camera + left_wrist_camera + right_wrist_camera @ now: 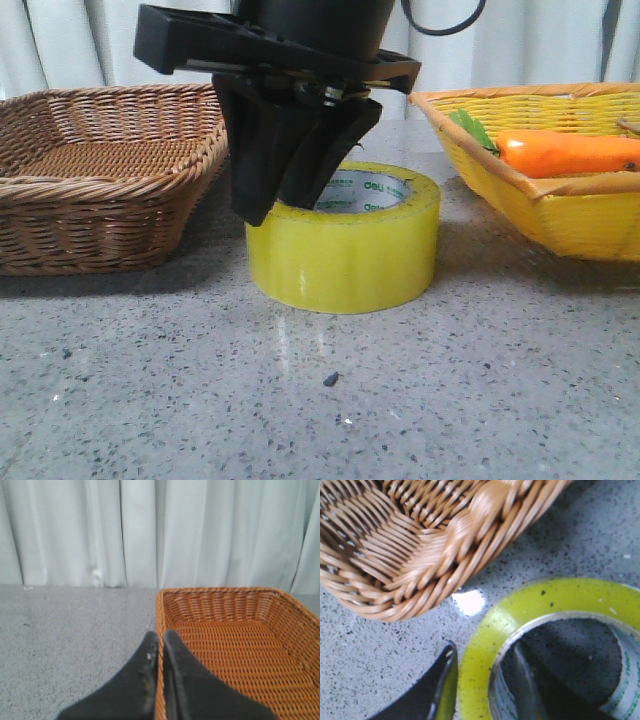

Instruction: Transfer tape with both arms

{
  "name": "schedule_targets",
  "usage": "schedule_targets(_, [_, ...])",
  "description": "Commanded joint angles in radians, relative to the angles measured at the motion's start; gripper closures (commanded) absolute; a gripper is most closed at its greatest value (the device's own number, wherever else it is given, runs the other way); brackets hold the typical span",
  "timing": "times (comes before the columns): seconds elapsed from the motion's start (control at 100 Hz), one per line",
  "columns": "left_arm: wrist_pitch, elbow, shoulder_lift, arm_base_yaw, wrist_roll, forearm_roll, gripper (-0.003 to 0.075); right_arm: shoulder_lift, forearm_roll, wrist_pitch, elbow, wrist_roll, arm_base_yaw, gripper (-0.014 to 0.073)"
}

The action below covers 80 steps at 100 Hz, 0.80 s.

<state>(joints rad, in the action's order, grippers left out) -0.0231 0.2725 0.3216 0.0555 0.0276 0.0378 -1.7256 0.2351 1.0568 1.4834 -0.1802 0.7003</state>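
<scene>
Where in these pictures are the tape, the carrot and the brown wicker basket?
tape (pixel 345 255), front view, on its yellow outer wall.
carrot (pixel 565 153), front view, on its orange body.
brown wicker basket (pixel 95 215), front view, on its near woven wall.

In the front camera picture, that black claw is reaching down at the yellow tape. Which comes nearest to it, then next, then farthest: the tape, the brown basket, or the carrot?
1. The tape: right at the end effector, whose fingers straddle its wall.
2. The brown basket: just to the left.
3. The carrot: farthest, off to the right in the yellow basket.
</scene>
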Motion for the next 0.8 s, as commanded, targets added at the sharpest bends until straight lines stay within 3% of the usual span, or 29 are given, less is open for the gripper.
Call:
schedule_targets(0.0, [0.085, 0.058, 0.017, 0.012, 0.003, 0.009, 0.0721, 0.083, 0.006, -0.013, 0.033, -0.005, 0.000, 0.0400])
schedule_targets(0.17, [0.055, 0.119, 0.036, 0.099, 0.003, 0.009, 0.0542, 0.168, -0.012, 0.035, 0.033, -0.004, 0.000, 0.0438])
schedule_targets(0.26, [0.057, 0.154, 0.067, 0.171, 0.003, 0.009, 0.0448, 0.219, -0.043, 0.032, 0.033, -0.004, 0.000, 0.0549])
schedule_targets(0.34, [0.057, 0.187, 0.103, 0.234, 0.003, 0.009, 0.0416, 0.265, -0.078, 0.025, 0.033, -0.004, 0.000, 0.0669])
schedule_targets(0.51, [0.056, 0.259, 0.202, 0.387, 0.003, -0.004, 0.0408, 0.374, -0.093, -0.016, 0.031, -0.004, 0.000, 0.0649])
schedule_targets(0.68, [0.055, 0.332, 0.345, 0.540, 0.003, -0.008, 0.0269, 0.509, -0.150, -0.129, -0.020, 0.075, 0.000, 0.0649])
schedule_targets(0.79, [0.048, 0.383, 0.449, 0.630, 0.003, -0.008, 0.0258, 0.604, -0.184, -0.229, -0.093, 0.105, 0.000, 0.0649])
